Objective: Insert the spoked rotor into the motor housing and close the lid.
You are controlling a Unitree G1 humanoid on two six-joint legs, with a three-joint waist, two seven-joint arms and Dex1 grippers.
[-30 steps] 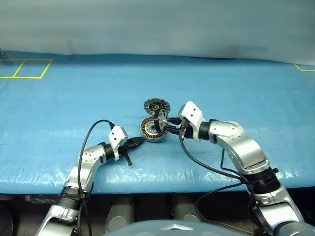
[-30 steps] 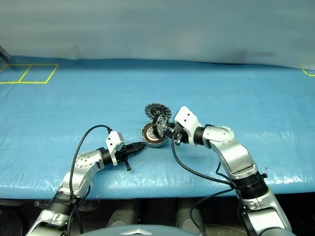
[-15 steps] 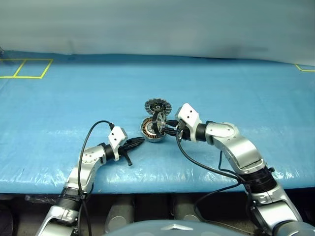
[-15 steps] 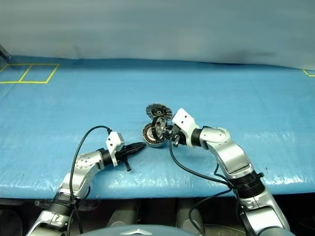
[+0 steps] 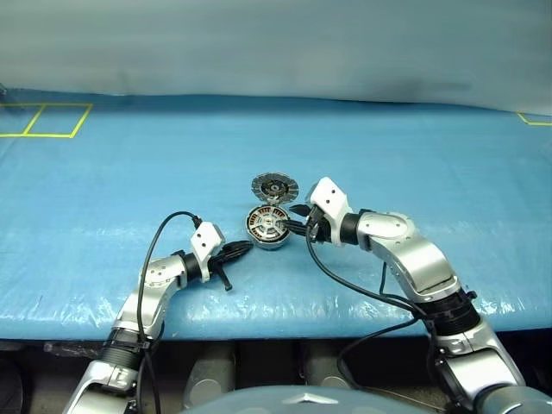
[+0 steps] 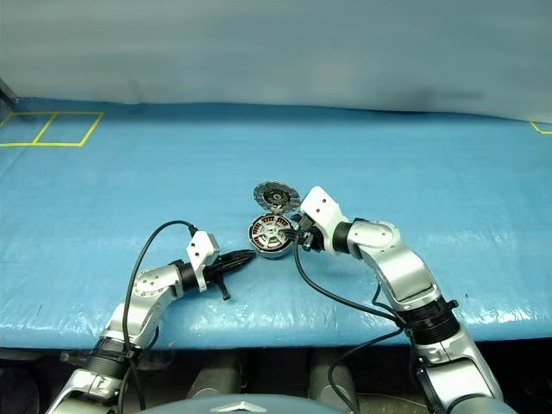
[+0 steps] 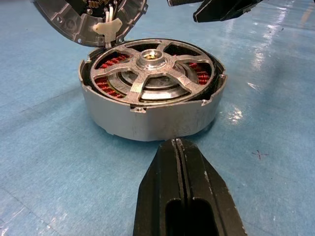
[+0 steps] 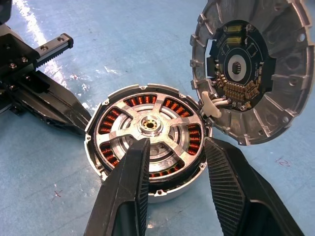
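**Rotor seated, lid not closed**

Rotor [image 8: 150,127] sits in housing [image 7: 147,115] mid-counter [image 5: 103,190]. Lid [image 8: 256,73] leans propped at the housing's far edge, ribbed face showing. Right pincer [image 8: 174,162] spread, empty, over the rim. Left pincer [image 7: 178,191] shut, just beside the housing wall.

Risk: nudging the lid could slide it off instead of tipping it shut. Open counter all round, edges well away.

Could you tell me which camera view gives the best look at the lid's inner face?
The right wrist view: the lid leans open against the motor housing, showing its ribbed rim and dark centre in full. The left wrist view catches the lid's lower edge behind the housing; the head views show it as a small disc beyond the housing.
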